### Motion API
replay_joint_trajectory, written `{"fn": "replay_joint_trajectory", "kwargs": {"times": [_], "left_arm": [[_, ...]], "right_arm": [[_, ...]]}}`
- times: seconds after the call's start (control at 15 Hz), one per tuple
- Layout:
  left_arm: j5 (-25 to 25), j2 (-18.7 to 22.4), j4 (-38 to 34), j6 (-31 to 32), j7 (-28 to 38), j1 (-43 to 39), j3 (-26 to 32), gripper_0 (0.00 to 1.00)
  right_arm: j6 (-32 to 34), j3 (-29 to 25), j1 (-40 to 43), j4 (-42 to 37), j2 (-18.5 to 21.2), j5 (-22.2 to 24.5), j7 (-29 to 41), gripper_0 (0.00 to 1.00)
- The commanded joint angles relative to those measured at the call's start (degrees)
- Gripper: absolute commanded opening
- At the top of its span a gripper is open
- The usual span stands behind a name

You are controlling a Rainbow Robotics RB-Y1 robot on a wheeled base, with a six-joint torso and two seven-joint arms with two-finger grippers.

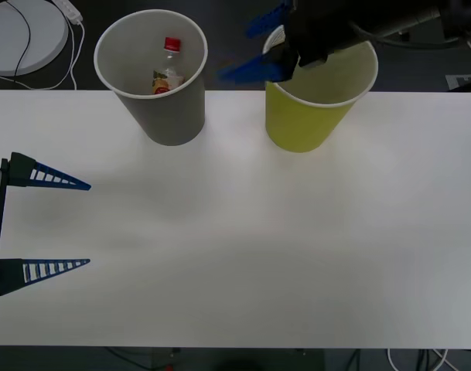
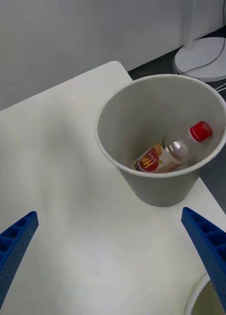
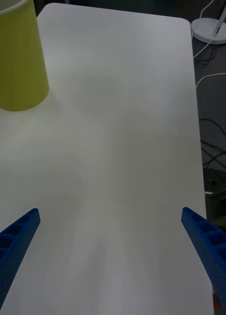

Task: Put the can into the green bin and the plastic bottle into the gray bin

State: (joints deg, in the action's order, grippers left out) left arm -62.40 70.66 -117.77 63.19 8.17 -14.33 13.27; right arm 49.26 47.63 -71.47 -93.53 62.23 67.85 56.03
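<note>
The gray bin (image 1: 172, 117) stands at the table's back left of centre. The plastic bottle (image 1: 166, 72) lies tilted inside it, red cap up; in the right wrist view the bottle (image 2: 171, 153) rests against the wall of the gray bin (image 2: 162, 191). To its right stands the green bin (image 1: 303, 125), also seen as the green bin (image 3: 16, 64). My right gripper (image 1: 235, 52) hangs open and empty over the green bin's near-left rim, its arm covering part of the opening. The can is out of view. My left gripper (image 1: 88, 224) waits open at the table's left edge.
A white round lamp base (image 1: 18, 35) with cables sits on the floor beyond the table's back left corner. The white table (image 1: 243, 255) stretches bare in front of both bins. Cables lie on the floor past the table's edge (image 3: 211, 162).
</note>
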Motion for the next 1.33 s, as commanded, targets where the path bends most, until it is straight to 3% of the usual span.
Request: {"fn": "replay_joint_trajectory", "kwargs": {"times": [0.07, 0.33, 0.53, 0.93, 1.33], "left_arm": [[0.00, 0.00, 0.00, 0.00, 0.00, 0.00, 0.00, 1.00], [0.00, 0.00, 0.00, 0.00, 0.00, 0.00, 0.00, 1.00], [0.00, 0.00, 0.00, 0.00, 0.00, 0.00, 0.00, 1.00], [0.00, 0.00, 0.00, 0.00, 0.00, 0.00, 0.00, 1.00], [0.00, 0.00, 0.00, 0.00, 0.00, 0.00, 0.00, 1.00]], "right_arm": [[0.05, -2.80, 5.29, -3.24, 3.60, -4.21, -6.28, 1.00], [0.05, -11.33, 16.54, -10.10, 7.29, -4.13, -11.46, 1.00], [0.05, -19.77, 26.29, -16.25, 8.52, -0.26, -12.26, 1.00], [1.37, -31.28, 41.32, -23.54, 8.17, 4.05, -15.51, 1.00], [11.74, -41.65, 52.31, -23.28, 3.86, 1.32, -27.46, 1.00]]}}
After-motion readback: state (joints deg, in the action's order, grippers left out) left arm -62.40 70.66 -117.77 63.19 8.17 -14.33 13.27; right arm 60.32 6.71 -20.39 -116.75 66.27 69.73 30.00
